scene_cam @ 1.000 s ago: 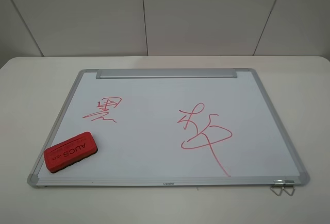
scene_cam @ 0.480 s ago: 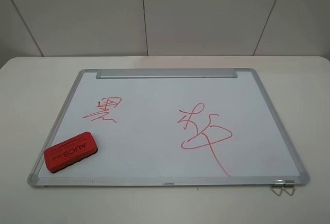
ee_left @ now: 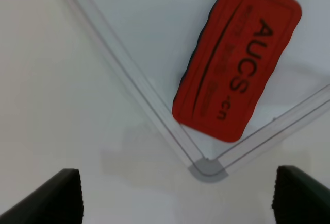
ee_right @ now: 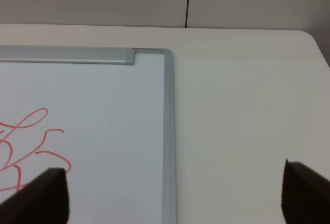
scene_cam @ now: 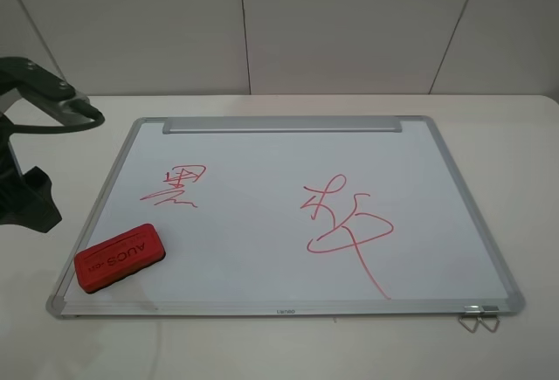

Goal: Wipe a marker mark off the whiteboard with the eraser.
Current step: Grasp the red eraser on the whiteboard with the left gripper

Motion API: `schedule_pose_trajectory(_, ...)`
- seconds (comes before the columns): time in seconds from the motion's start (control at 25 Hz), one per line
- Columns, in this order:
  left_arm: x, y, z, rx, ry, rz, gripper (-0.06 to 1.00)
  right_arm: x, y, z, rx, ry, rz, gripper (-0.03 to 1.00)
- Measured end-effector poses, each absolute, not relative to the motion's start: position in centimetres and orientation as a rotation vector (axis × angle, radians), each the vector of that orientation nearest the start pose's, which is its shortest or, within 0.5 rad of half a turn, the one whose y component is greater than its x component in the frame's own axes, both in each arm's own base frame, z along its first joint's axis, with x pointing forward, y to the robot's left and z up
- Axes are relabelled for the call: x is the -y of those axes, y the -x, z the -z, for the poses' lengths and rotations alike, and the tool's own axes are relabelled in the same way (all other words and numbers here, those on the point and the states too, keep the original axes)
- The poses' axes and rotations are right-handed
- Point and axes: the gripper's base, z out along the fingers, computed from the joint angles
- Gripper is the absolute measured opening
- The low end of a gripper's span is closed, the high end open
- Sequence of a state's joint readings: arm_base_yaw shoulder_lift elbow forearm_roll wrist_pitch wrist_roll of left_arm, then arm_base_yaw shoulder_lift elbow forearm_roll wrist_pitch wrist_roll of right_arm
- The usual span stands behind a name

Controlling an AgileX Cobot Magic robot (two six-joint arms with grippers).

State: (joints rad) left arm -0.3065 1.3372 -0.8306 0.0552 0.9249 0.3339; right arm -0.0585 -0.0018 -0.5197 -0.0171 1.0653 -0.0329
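Note:
The red eraser (scene_cam: pixel 120 258) with dark "AUCS" lettering lies flat on the whiteboard (scene_cam: pixel 262 153), at its near-left corner. The marker mark (scene_cam: pixel 175 185), a small red scribble of stacked strokes, sits on the board just behind the eraser. My left gripper (ee_left: pixel 178 201) is open and hovers over the table just off that corner, apart from the eraser (ee_left: pixel 237 59). Its arm (scene_cam: pixel 31 192) shows at the left edge of the high view. My right gripper (ee_right: pixel 175 203) is open above the board's right frame (ee_right: pixel 169 131) and holds nothing.
A larger looping red scribble (scene_cam: pixel 345 223) with a long diagonal tail fills the board's right half. A silver tray bar (scene_cam: pixel 281 125) runs along the far edge. A metal clip (scene_cam: pixel 479 317) sits at the near-right corner. White table surrounds the board, with a wall behind.
My left arm has come into the high view from the left edge, where nothing showed before. The eraser, the board and both scribbles have not moved.

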Motion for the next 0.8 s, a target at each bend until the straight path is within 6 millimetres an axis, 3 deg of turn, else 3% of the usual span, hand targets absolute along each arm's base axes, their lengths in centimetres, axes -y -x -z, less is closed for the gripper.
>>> schedule_pose_trajectory(0.2, 10.0, -24.0, -21.3, -2.681, -1.354, -0.08, 0.74, 0.1, 0.8, -28.2, -2.028, -0.027, 0.078, 0.71)
schedule_pose_trajectory(0.32, 11.1, -24.2, -20.0, -2.652, -1.48, -0.077, 0.74, 0.1, 0.8, -28.2, -2.028, -0.027, 0.078, 0.71)
schedule_pose_trajectory(0.56, 12.0, -24.4, -18.9, -2.611, -1.519, -0.074, 0.74, 0.1, 0.8, -28.2, -2.028, -0.027, 0.078, 0.71)
schedule_pose_trajectory(0.8, 11.9, -24.0, -16.6, -2.63, -1.523, -0.067, 0.74, 0.1, 0.8, -28.2, -2.028, -0.027, 0.078, 0.71)
